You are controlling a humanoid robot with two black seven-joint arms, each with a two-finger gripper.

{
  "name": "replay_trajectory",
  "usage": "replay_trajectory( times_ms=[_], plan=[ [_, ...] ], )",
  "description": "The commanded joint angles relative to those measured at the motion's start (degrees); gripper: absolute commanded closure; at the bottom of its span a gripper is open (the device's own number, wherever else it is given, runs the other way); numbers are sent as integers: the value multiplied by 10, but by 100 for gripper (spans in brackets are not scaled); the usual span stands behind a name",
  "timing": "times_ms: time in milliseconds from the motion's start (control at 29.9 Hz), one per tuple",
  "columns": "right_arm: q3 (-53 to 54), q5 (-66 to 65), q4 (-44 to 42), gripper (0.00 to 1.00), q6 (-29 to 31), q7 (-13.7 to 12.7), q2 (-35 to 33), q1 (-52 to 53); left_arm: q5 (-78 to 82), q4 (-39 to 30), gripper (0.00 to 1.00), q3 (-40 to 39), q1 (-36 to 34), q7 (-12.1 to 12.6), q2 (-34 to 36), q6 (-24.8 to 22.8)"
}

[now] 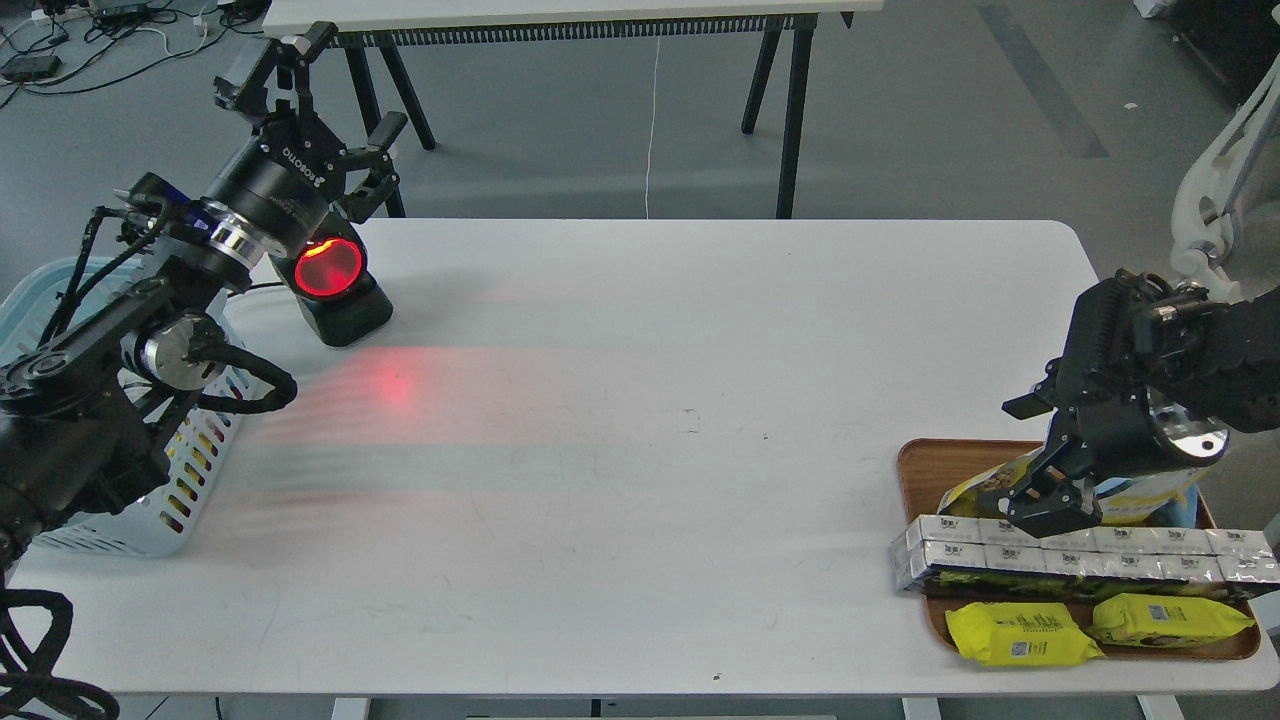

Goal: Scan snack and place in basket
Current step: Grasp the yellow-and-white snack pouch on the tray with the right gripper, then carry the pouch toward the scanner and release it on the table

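The snack pouch (985, 490), yellow with a picture on its front, leans at the back of a brown wooden tray (915, 470) at the table's right end. My right gripper (1036, 458) reaches down over it. Its fingers look spread, and the lower finger (1050, 508) rests against the pouch's right side, hiding part of it. The light blue slotted basket (165, 520) stands at the table's left edge, largely behind my left arm. My left gripper (345, 88) is open and empty, raised above a black scanner (340, 300) with a glowing red window.
A row of silver-topped packs (1080, 552) lies across the tray's middle, with two flat bright-yellow packs (1020, 635) in front. A blue pouch (1188, 508) stands behind my right gripper. The scanner throws red light on the white table (640, 420). Another table stands behind.
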Motion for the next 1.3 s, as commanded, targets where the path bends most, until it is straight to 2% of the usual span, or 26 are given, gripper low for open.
replay_trajectory(
  times_ms=[0,267,401,501,568,602,735,1070,1270],
  plan=[
    [0,0,-6,3,0,0,1,-1,0,4,0,0,0,0,0,0],
    [0,0,-46,10,0,0,10,-4,0,5,0,0,0,0,-1,0],
    [0,0,-63,27,0,0,14,-12,0,10,0,0,0,0,-4,0],
    [0,0,-62,51,0,0,14,-13,0,12,0,0,0,0,-4,0],
    [0,0,-61,63,0,0,14,-13,0,12,0,0,0,0,-4,0],
    [0,0,-60,77,0,0,15,-13,0,13,0,0,0,0,-4,0],
    [0,0,-63,99,0,0,29,-13,0,13,0,0,0,0,-5,0],
    [19,0,-62,100,0,0,28,-9,0,13,0,0,0,0,-5,0],
    [109,0,-51,100,0,0,54,-11,-1,13,0,0,0,0,-5,0]
  ],
)
